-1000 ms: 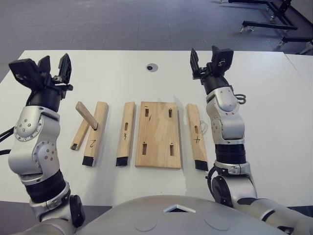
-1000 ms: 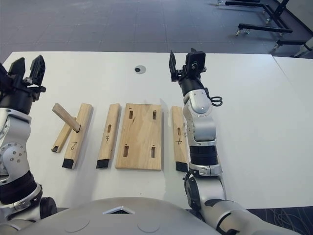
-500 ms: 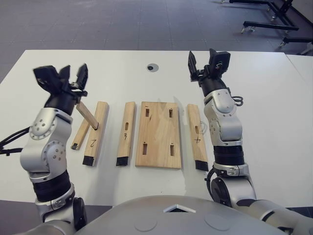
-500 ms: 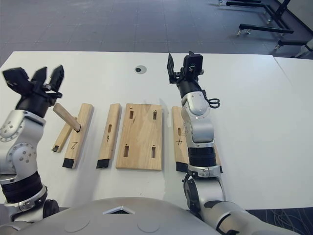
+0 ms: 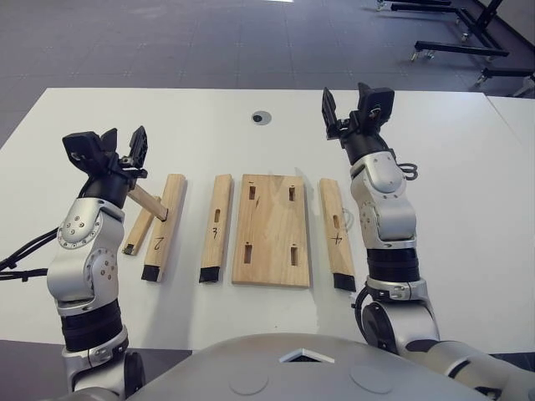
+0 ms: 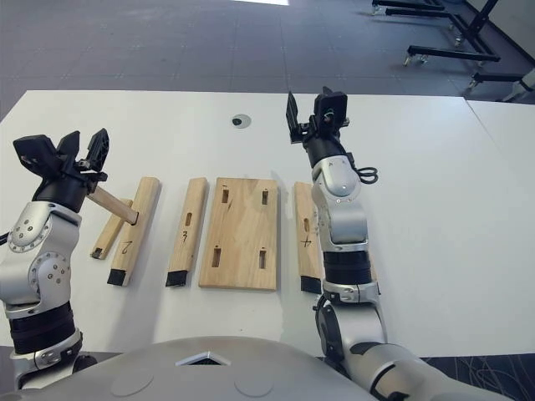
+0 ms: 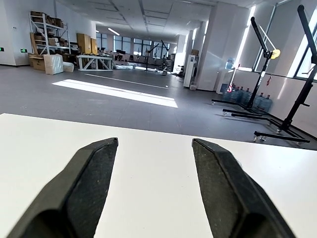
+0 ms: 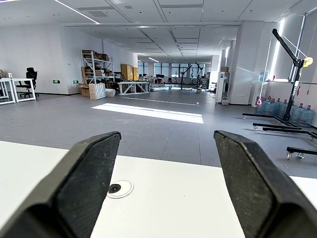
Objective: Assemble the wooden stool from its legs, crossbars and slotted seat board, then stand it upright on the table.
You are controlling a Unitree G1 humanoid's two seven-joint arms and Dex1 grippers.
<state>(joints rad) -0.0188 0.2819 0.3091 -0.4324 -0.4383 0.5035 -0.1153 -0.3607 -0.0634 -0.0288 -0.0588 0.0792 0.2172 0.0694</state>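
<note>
Left leg [image 5: 163, 234] reads "2", middle leg [image 5: 216, 221] perhaps "3", right leg [image 5: 335, 238] "+".

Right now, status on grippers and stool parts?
Left gripper open, by the propped crossbar. Right gripper open, empty. Seat board flat, legs loose beside it.
</note>
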